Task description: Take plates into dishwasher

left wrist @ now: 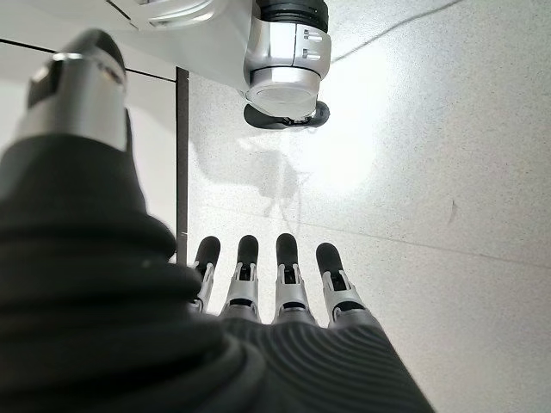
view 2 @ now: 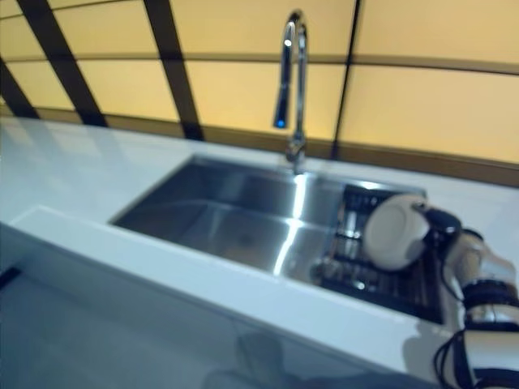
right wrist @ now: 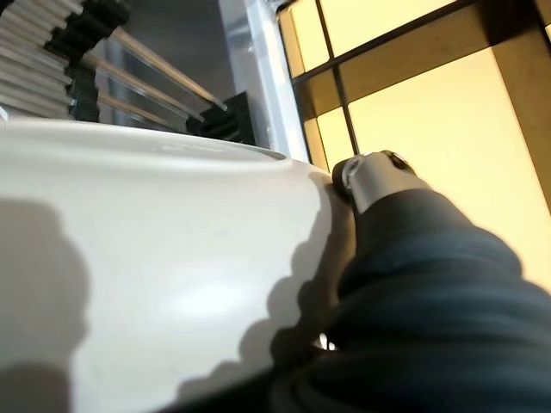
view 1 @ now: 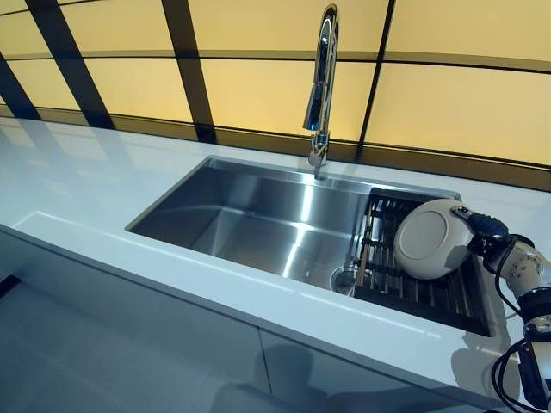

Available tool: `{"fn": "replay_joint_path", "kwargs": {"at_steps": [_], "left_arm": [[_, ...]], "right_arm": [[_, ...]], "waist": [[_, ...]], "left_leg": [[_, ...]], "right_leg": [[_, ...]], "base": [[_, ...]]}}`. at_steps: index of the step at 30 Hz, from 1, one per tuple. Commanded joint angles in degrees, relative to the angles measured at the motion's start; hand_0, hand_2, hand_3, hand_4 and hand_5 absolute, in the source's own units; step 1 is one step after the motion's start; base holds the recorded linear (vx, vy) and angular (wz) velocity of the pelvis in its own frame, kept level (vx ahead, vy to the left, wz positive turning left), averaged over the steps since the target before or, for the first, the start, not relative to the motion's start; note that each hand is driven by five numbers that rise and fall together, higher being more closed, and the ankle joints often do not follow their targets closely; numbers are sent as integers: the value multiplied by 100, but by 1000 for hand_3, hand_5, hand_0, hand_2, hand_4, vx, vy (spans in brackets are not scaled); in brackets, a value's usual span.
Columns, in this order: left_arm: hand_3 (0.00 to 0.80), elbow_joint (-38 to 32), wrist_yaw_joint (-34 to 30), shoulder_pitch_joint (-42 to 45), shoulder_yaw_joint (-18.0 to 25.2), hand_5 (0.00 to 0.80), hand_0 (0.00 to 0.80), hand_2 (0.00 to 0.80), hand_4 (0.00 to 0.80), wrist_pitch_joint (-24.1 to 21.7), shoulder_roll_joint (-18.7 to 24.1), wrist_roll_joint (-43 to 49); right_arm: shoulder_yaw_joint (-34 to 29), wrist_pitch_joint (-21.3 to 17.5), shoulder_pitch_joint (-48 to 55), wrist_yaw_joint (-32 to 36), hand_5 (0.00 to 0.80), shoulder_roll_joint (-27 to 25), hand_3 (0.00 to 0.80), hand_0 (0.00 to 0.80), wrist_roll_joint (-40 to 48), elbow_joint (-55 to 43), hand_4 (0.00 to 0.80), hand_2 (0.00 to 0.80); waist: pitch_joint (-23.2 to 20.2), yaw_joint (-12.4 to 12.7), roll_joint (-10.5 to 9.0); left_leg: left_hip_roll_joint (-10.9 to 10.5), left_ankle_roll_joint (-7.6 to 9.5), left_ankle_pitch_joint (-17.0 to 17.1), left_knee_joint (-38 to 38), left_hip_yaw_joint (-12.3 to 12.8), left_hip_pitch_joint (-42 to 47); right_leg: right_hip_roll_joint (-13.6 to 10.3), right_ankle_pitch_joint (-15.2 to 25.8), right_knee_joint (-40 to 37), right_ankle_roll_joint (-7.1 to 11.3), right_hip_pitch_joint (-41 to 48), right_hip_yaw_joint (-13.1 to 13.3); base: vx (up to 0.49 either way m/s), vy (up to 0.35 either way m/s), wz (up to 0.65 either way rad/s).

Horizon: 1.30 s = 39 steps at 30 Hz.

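A white round plate (view 1: 433, 239) stands tilted on its edge over the dark drying rack (view 1: 428, 298) in the right end of the sink. My right hand (view 1: 487, 230) grips the plate's right rim. In the right wrist view the plate (right wrist: 155, 258) fills most of the picture, with my thumb (right wrist: 372, 176) lying over its rim. My left hand (left wrist: 267, 288) shows only in its own wrist view, fingers straight and empty, hanging over the floor.
The steel sink (view 1: 250, 224) is set in a white counter (view 1: 77, 181), with a tall chrome faucet (view 1: 320, 95) behind it. A yellow panelled wall (view 1: 456, 103) runs along the back. Grey cabinet fronts (view 1: 129, 344) are below the counter edge.
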Motion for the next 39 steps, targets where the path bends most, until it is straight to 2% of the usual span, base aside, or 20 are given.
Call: {"fn": "replay_joint_path", "kwargs": {"at_steps": [1, 7, 20, 28, 39], "left_arm": [[0, 70, 23, -154, -332, 0, 0, 0, 0, -99, 127, -148], [0, 119, 14, -155, -301, 0, 0, 0, 0, -86, 107, -185], [0, 228, -5, -296, -210, 0, 0, 0, 0, 29, 101, -209], [0, 377, -31, -430, -86, 0, 0, 0, 0, 89, 96, -138], [0, 561, -77, -608, 34, 0, 0, 0, 0, 114, 138, -86]], "right_arm": [[130, -217, 32, 210, 800, 79, 800, 800, 583, -679, 800, 800], [-103, -270, 382, 342, 800, 172, 800, 800, 988, -1337, 800, 800], [-482, -623, 1079, 144, 800, 265, 800, 800, 1098, -2746, 800, 800], [-886, -1112, 1638, -9, 800, 317, 800, 800, 1109, -3617, 800, 800], [-1151, -1601, 2030, -118, 800, 240, 800, 800, 857, -4218, 800, 800]], "waist": [[-156, 34, -237], [-254, -102, -326], [-519, -426, -577], [-610, -683, -716], [-658, -962, -840]], "left_leg": [[265, -153, 762, -118, 320, -391], [225, -107, 706, -225, 512, -259], [1, 65, 443, -320, 819, -52], [-178, 226, 266, -331, 942, 81], [-280, 368, 107, -319, 1105, 211]], "right_leg": [[-120, -378, 403, -120, 128, 369], [-130, -304, 250, -62, 165, 431], [-253, -134, 39, 118, 168, 616], [-384, -11, 61, 258, 80, 841], [-496, 130, 203, 413, -142, 1141]], "base": [[-35, 40, -7], [-40, 52, -8], [-36, 76, -8], [-37, 93, -8], [-40, 54, -8]]}}
